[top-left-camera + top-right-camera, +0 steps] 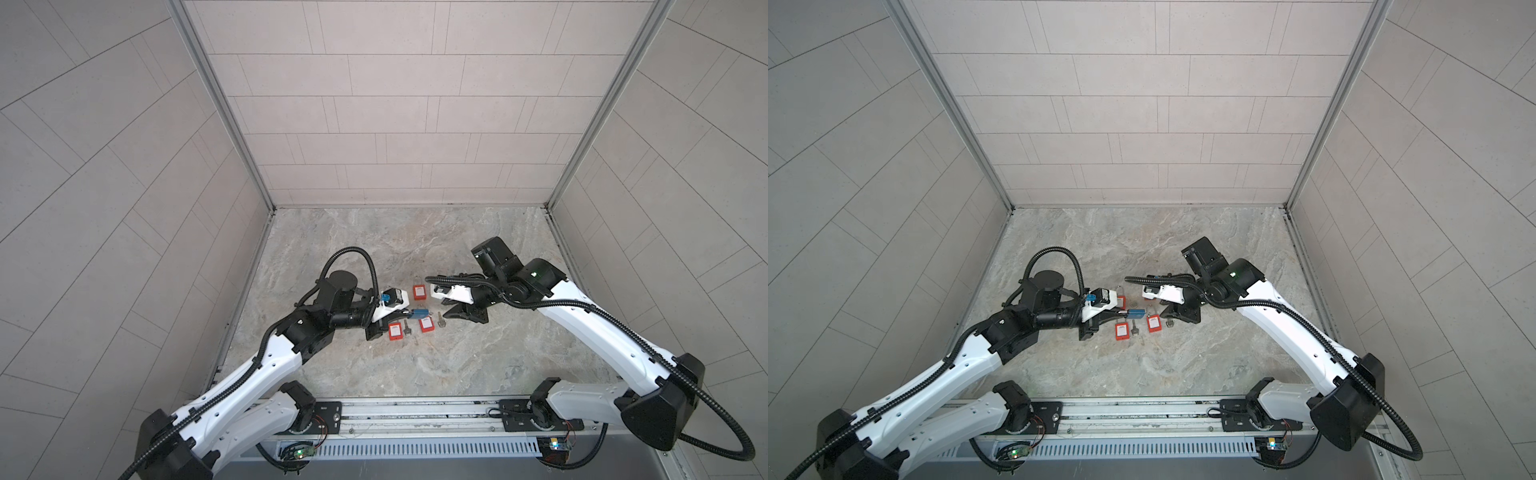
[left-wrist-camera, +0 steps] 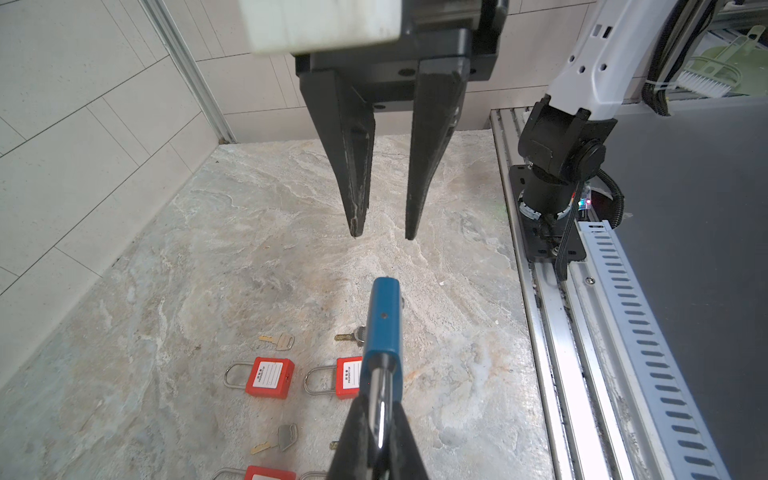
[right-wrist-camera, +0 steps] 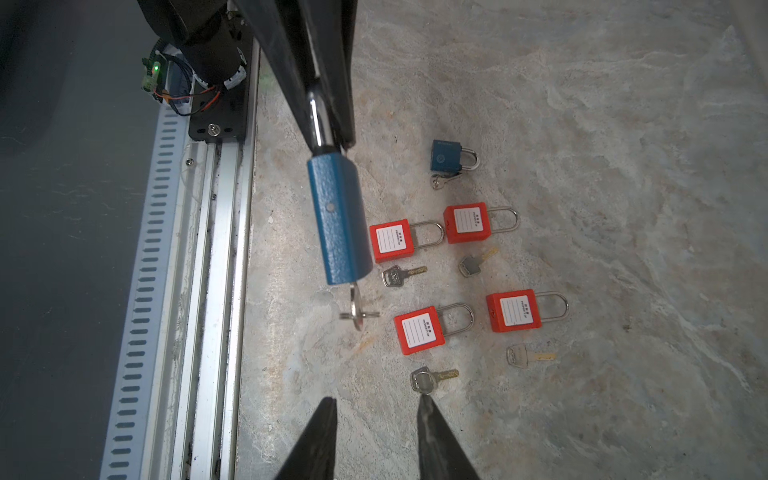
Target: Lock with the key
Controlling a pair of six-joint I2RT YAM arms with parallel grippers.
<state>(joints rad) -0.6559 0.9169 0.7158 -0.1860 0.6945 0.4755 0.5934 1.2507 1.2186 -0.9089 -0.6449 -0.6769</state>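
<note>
The left gripper (image 3: 332, 139) is pinching the shackle (image 3: 316, 112) of the blue padlock (image 3: 338, 220), holding it above the marble table (image 3: 602, 124) with a key (image 3: 356, 311) sticking from its base. The right gripper (image 3: 376, 401) is hovering just beyond that key, spread and empty.

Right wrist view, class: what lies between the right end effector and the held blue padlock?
A silver key, sticking out of the held blue padlock. Beyond it, nothing else before the right end effector; the right wrist view shows this.
</note>
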